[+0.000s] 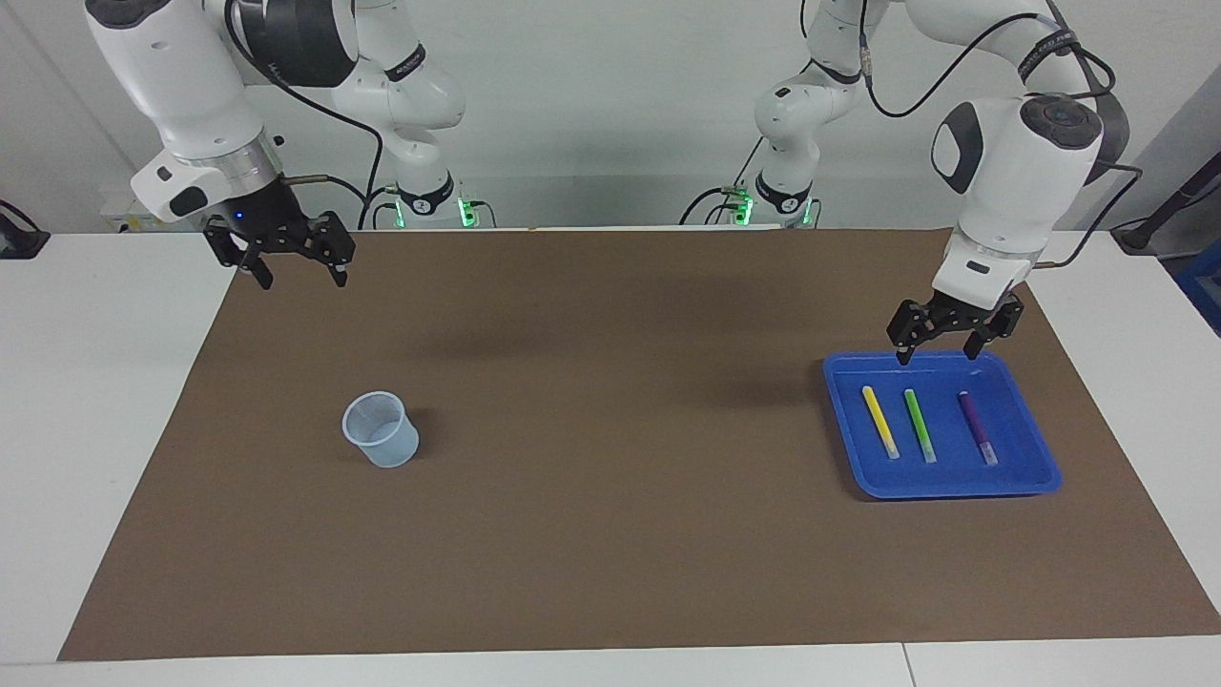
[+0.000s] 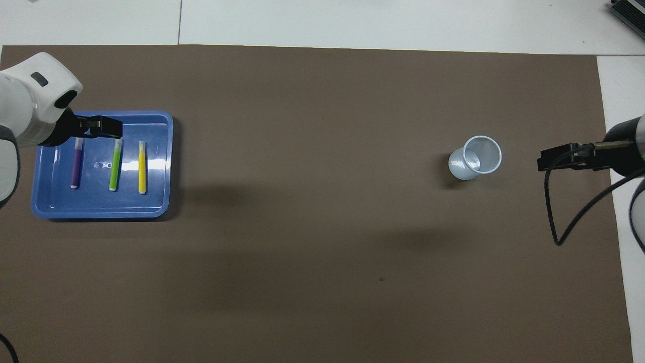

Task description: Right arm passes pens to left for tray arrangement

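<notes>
- Hidden or cut off: in the overhead view the right arm's black gripper shows only edge-on at the frame's side, and the white wrist of the left arm covers one corner of the shallow square bright-blue plastic tray (image 2: pixel 169 166).
- Right gripper (image 1: pixel 291 272): waits in the air over the brown mat's edge, well apart from the tray; fingers spread wide, empty.
- Small translucent bluish cup (image 1: pixel 381 429): upright on the mat, well apart from the tray, toward the right arm's end.
- Left arm's black gripper (image 1: pixel 938 350): raised over the tray; fingers apart, released, touching nothing.
- In the tray, side by side and apart: yellow marker pen (image 1: pixel 879 421), bright green marker pen (image 1: pixel 920 425), purple marker pen (image 1: pixel 977 427), whitish tips pointing away from the robots.
- Writing: dark bands on the arms carry lettering, too small to read.
</notes>
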Controlling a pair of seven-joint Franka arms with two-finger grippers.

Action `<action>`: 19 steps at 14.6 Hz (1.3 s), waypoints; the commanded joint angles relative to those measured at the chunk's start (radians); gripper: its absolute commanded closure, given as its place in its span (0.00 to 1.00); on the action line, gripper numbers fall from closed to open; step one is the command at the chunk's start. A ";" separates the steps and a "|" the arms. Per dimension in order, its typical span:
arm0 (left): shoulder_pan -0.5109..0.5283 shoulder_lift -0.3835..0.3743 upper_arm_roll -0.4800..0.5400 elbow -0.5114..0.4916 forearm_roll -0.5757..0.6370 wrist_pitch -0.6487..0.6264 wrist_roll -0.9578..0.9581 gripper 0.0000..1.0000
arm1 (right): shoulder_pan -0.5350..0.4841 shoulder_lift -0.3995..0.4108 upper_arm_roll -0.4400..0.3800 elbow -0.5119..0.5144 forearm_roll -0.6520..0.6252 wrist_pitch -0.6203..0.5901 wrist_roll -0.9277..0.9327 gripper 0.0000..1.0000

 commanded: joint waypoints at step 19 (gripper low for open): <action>-0.374 -0.067 0.390 -0.018 0.016 -0.034 -0.020 0.00 | -0.004 -0.015 0.004 -0.008 -0.004 -0.017 -0.017 0.00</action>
